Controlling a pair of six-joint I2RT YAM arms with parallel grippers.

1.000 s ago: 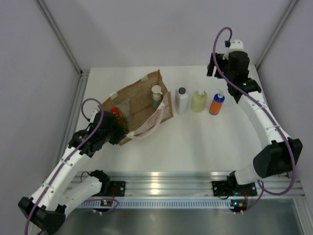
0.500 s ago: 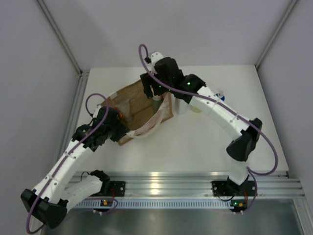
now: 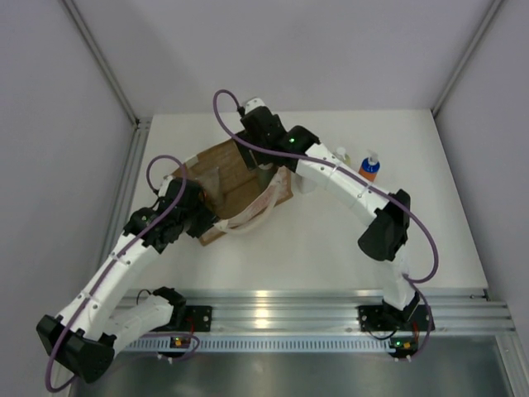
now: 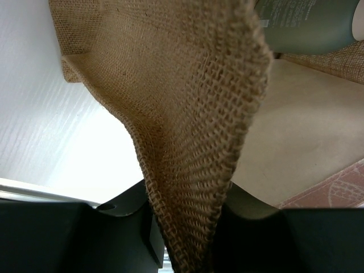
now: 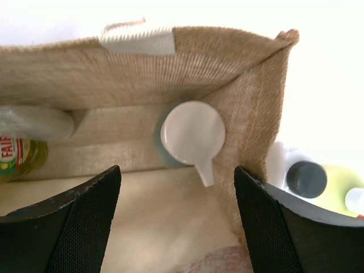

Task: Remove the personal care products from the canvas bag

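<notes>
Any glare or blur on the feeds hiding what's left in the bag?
Right wrist: the table beyond the canvas bag is blown out white, yet the pump bottle inside is sharp. Left wrist: the bag's weave fills the frame up close, crisp, shadowed at the bottom. Top external: even light, glare only on the metal rail.

Bright even light, soft shadows. Rail (image 3: pixel 264 299) shows glare. Table (image 5: pixel 324 74) blown out white in right wrist view; bag (image 4: pixel 187 114) weave sharp.

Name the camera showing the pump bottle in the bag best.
Right wrist: the pump bottle shows unobstructed from above. Top external: the right arm covers it. Left wrist: only part of its grey-green body and cap.
</notes>
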